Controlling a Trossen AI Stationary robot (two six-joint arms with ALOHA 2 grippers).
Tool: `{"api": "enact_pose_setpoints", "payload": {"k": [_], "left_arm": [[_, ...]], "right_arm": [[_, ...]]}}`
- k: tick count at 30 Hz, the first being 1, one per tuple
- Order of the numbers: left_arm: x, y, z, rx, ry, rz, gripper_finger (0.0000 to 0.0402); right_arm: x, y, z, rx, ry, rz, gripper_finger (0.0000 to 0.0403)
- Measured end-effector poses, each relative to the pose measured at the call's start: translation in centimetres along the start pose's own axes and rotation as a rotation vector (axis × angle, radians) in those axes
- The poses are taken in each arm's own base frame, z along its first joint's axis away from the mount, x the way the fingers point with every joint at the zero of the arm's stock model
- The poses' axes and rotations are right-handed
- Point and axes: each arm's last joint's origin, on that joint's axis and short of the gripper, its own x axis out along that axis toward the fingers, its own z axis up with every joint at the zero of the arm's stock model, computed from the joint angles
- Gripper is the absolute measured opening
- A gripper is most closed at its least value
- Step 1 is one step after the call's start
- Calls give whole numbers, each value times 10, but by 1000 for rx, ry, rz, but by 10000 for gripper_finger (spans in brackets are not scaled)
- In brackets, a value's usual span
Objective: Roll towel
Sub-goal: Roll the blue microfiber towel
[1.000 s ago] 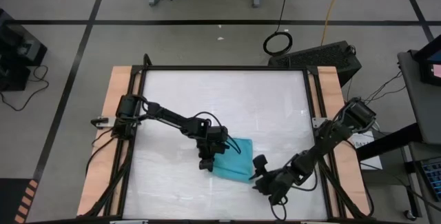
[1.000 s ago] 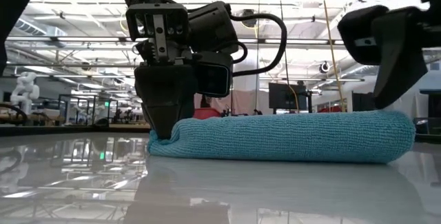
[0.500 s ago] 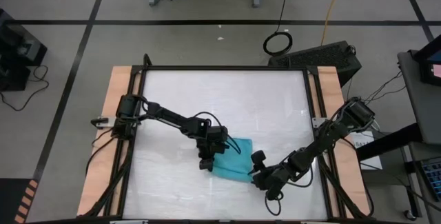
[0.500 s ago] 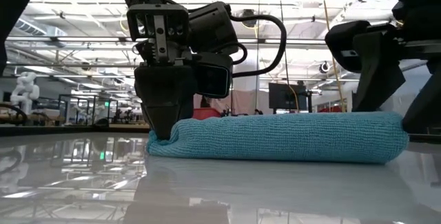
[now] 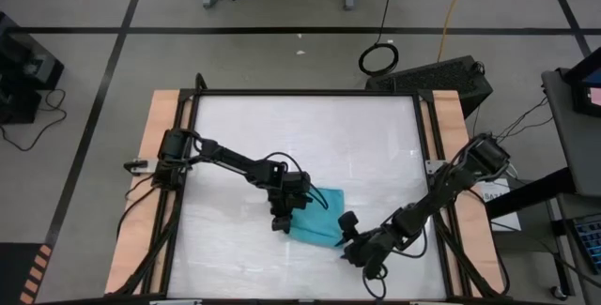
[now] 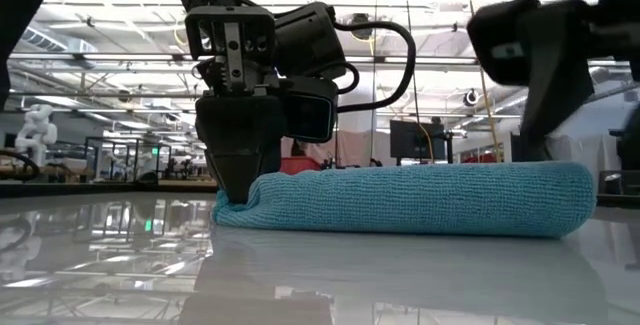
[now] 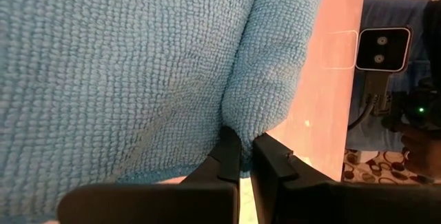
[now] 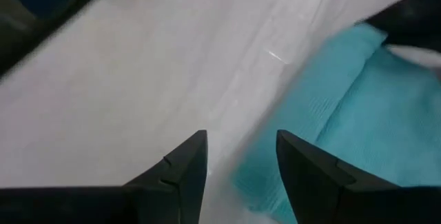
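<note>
- The towel [image 5: 316, 215] is lying folded on the white table [image 5: 310, 136], in the near half and a little right of centre; from table height I am seeing it [image 6: 410, 200] as a thick, flat, turquoise bundle with rounded ends.
- I am seeing my left gripper [image 5: 280, 219] slanting down at the towel's left end, its tips down at the table surface; in the low view it [image 6: 235, 190] is pressing into that rounded end.
- Its jaws are pinched almost together, and in the left wrist view the gripper [image 7: 247, 156] is nipping a fold of the towel [image 7: 138, 65] between its fingers [image 7: 229, 156], so it is holding the cloth by a thin bite at the edge.
- My right gripper [image 5: 348, 239] is sitting at the towel's near right corner, coming in low from the right side of the table.
- In the right wrist view that gripper [image 8: 241, 151] is showing its jaws parted about halfway, with bare table and the towel's corner [image 8: 331, 124] ahead of them; nothing is sitting between the fingers [image 8: 180, 165].
- In the low view I am seeing the right gripper [image 6: 540, 55] as a dark bulk hanging above the towel's right end, just clear of the cloth.
</note>
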Motion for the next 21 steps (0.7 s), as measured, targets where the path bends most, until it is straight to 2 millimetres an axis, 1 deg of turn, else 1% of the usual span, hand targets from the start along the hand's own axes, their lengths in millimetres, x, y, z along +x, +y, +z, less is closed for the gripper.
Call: {"api": "enact_pose_setpoints", "payload": {"k": [5,8,14,21], "left_arm": [[0,0,0,-4,0,1,12],[0,0,0,-4,0,1,12],[3,-3,-1,6,8,3,14],[8,-7,-7,38,42,16,20]], "right_arm": [[13,3,-8,-4,41,41,164],[18,4,-13,1,66,30,164],[18,-1,-12,-6,62,-57,164],[17,-11,-10,-8,57,-88,164]]}}
